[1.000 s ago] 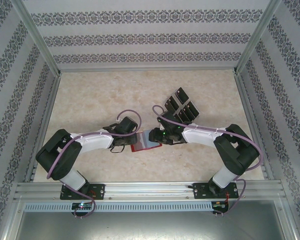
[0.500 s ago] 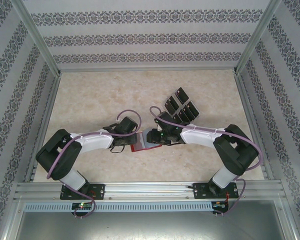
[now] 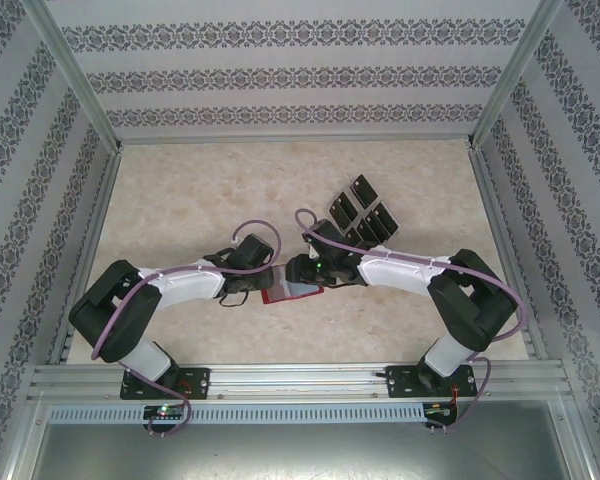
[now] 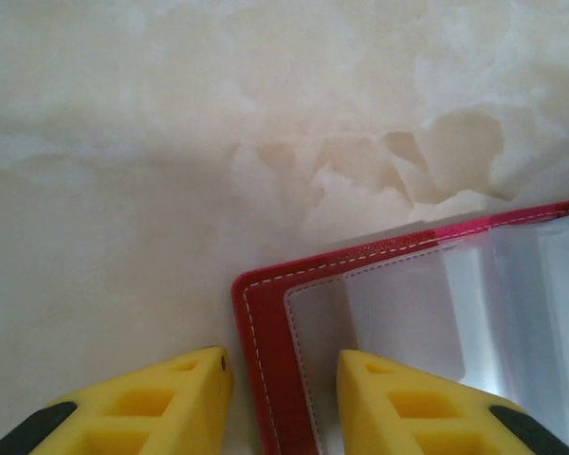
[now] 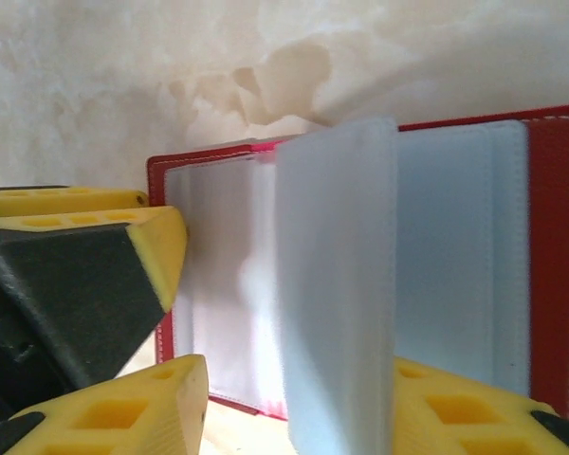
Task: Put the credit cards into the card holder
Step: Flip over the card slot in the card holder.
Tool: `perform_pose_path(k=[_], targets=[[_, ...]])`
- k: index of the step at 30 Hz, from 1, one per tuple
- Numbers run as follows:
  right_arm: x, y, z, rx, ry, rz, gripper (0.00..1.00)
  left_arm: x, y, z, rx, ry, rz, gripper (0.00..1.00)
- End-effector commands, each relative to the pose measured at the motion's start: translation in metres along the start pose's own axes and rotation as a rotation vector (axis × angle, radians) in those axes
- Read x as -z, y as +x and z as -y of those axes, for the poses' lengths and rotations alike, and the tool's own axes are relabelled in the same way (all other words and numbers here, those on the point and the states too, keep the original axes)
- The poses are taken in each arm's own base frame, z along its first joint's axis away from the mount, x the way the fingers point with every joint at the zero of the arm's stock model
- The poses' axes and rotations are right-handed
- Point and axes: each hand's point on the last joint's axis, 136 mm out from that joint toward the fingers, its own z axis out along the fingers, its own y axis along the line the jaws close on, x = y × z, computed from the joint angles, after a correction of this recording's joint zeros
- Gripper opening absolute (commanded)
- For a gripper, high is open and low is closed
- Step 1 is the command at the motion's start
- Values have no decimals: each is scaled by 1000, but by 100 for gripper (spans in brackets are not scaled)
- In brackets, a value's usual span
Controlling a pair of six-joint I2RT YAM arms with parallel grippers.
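Top view: card holder (image 3: 280, 296) open flat between left gripper (image 3: 260, 285) and right gripper (image 3: 298, 271); credit cards (image 3: 364, 212) well apart, beyond. Left wrist: fingers (image 4: 171, 408) narrowly parted, straddling red edge (no pinch). Right wrist: jaws wide, clear sleeve (image 5: 337, 284) upright between.

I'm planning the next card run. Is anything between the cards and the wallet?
No loose thing lies on the table between the cards and the wallet. The right claw hangs over the open wallet, where a clear sleeve stands upright, and its arm crosses that stretch.
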Motion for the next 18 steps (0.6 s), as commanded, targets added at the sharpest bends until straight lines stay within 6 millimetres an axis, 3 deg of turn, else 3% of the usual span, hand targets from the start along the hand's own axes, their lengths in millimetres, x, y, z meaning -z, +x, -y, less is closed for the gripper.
perform_pose_path(k=[1,9,13,18], targets=[[3,-4,-16,6,-27,5,50,3,20,-36,4,-103,-70,37],[-4,-5,-41,25,-92,-12,53,19,9,-55,55,-121,-30,38],[-17,1,-57,33,-128,-58,54,31,0,-71,114,-133,-10,38],[-41,15,-62,32,-106,-128,57,50,-15,-84,187,-116,37,38]])
